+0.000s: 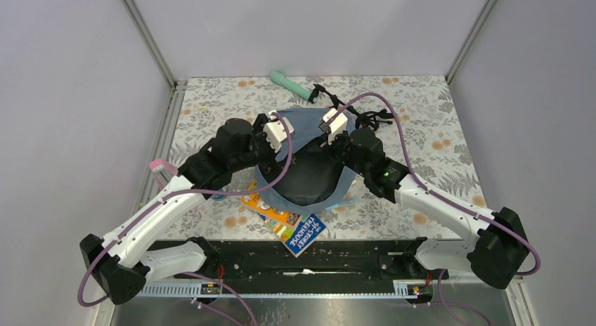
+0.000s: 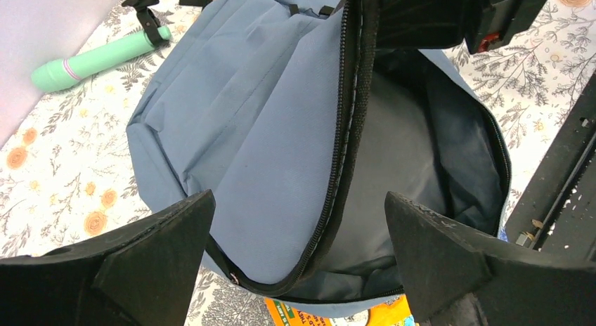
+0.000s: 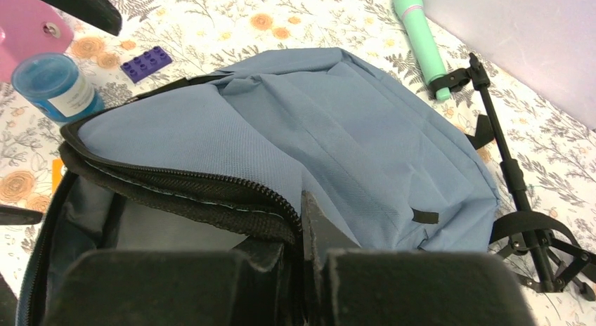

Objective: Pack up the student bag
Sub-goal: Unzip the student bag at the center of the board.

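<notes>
The student bag (image 1: 303,121) is lying on the bench (image 1: 422,115), mouth gaping toward six o'clock. The left pincer (image 2: 295,210) is hovering wide open over it; the right pincer (image 3: 307,231) is clamping, apparently, its zipper rim (image 3: 211,189).

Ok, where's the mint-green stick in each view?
Top external: mint-green stick top centre, just beyond the student bag.
Left wrist: upper left, left of the student bag.
Right wrist: top right, beyond the student bag.
Shared landmark: the student bag.
</notes>
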You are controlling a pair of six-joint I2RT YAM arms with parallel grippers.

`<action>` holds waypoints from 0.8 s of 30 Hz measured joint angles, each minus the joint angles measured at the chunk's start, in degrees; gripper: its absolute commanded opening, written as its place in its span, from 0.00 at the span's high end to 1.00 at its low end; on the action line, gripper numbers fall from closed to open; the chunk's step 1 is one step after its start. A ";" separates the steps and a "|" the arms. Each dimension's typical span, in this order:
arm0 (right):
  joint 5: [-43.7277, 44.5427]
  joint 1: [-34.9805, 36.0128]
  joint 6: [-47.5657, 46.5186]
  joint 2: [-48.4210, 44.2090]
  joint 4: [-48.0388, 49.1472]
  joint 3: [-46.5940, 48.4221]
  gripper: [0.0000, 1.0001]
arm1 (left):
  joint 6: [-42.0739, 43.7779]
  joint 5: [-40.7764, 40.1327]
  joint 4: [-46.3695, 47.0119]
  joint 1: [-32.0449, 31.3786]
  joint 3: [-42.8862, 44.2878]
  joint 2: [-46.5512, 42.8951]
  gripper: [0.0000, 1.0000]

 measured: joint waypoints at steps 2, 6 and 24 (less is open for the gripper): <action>-0.70 -0.20 0.42 0.00 0.48 0.00 1.00 | 0.00 -0.81 0.72 -0.02 0.00 0.17 0.01; -2.45 -0.37 1.57 0.20 1.90 0.00 1.00 | -0.02 -3.48 1.66 -0.57 0.00 1.88 0.01; 1.11 -0.39 10.25 -1.73 0.76 -0.02 0.01 | -4.28 -21.35 2.84 -4.57 2.23 14.78 1.00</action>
